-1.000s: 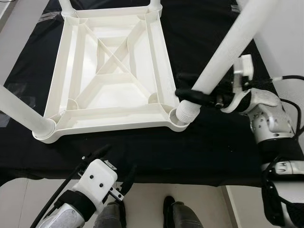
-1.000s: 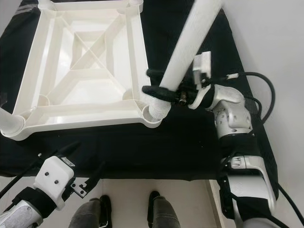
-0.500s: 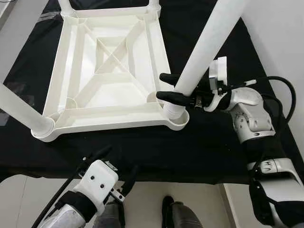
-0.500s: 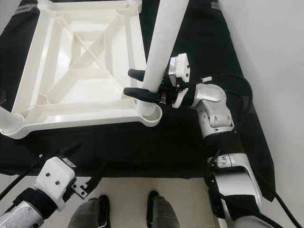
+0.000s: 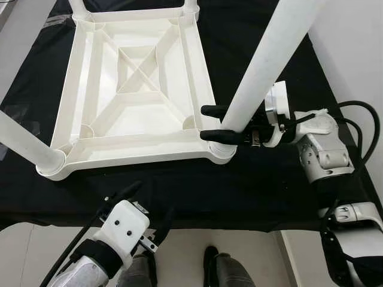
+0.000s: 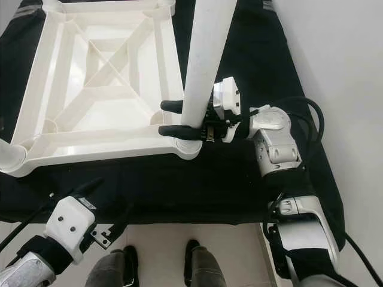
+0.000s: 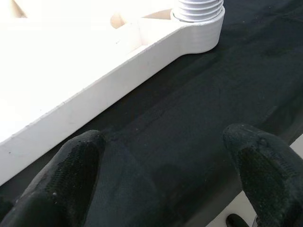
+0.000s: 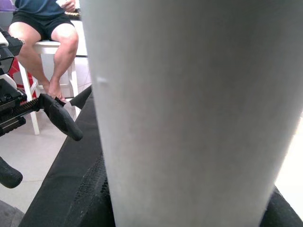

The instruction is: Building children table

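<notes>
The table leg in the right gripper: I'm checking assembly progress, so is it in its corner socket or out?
In. The table leg stands in the tabletop's near-right corner socket, right gripper clamped just above.

table leg tilted upright, seated in corner socket

Legible text, labels, brands, numbers, signs: none. The white plastic tabletop, its white legs and the black cloth on the surface carry no readable marking. The robot's arm housings likewise bear no legible lettering.
</notes>
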You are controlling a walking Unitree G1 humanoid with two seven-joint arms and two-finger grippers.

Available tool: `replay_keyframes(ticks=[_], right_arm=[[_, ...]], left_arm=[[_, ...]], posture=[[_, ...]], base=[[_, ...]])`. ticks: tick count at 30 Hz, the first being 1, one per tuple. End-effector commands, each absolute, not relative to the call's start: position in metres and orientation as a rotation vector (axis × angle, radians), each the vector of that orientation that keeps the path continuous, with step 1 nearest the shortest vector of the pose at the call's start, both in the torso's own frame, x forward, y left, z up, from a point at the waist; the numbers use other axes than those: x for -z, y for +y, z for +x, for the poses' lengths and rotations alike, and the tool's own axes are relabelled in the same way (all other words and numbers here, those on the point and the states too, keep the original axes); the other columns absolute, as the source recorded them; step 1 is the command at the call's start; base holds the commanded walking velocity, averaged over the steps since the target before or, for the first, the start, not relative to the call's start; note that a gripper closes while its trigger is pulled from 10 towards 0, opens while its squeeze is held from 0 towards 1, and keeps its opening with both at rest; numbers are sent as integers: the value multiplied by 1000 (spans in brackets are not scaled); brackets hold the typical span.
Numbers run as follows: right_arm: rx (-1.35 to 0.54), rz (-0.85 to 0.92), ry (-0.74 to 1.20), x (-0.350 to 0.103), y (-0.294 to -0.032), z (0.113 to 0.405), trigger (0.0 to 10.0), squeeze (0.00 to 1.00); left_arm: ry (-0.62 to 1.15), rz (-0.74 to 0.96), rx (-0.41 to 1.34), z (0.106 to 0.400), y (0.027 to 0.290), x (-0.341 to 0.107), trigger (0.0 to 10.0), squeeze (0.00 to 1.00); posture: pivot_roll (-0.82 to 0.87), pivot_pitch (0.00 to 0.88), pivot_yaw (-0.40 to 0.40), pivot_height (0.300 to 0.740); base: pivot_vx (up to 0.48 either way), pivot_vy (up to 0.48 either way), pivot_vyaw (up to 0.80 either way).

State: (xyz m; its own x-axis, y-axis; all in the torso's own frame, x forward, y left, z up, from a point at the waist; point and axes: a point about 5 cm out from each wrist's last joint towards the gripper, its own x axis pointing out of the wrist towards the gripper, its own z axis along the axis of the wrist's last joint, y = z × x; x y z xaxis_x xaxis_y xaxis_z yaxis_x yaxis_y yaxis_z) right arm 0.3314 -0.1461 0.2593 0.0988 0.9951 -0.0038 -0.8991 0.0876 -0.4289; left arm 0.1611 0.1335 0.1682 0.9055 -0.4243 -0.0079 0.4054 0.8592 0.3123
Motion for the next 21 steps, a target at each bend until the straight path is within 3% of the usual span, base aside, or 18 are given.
replay_keyframes(ticks=[1, 4, 9, 16, 21], right_arm=[[-1460, -355, -207, -239, -150, 333, 10000, 0], [-1653, -379, -98, -231, -148, 318, 10000, 0], [-1788, -340, -62, -233, -137, 307, 10000, 0], [-1815, -246, -143, -240, -118, 308, 10000, 0], [-1688, -191, -166, -230, -105, 313, 10000, 0]], left_arm=[[-37, 305, 438, 159, 132, -163, 10000, 0], [-39, 310, 436, 159, 133, -164, 10000, 0], [-42, 312, 432, 160, 133, -165, 10000, 0], [-46, 310, 428, 161, 132, -164, 10000, 0], [-48, 308, 428, 161, 131, -164, 10000, 0]], posture=[[175, 326, -46, 740], [185, 323, -44, 740], [187, 320, -48, 740], [184, 314, -54, 740], [181, 313, -54, 740]], base=[[0, 0, 0], [0, 0, 0], [0, 0, 0], [0, 0, 0], [0, 0, 0]])
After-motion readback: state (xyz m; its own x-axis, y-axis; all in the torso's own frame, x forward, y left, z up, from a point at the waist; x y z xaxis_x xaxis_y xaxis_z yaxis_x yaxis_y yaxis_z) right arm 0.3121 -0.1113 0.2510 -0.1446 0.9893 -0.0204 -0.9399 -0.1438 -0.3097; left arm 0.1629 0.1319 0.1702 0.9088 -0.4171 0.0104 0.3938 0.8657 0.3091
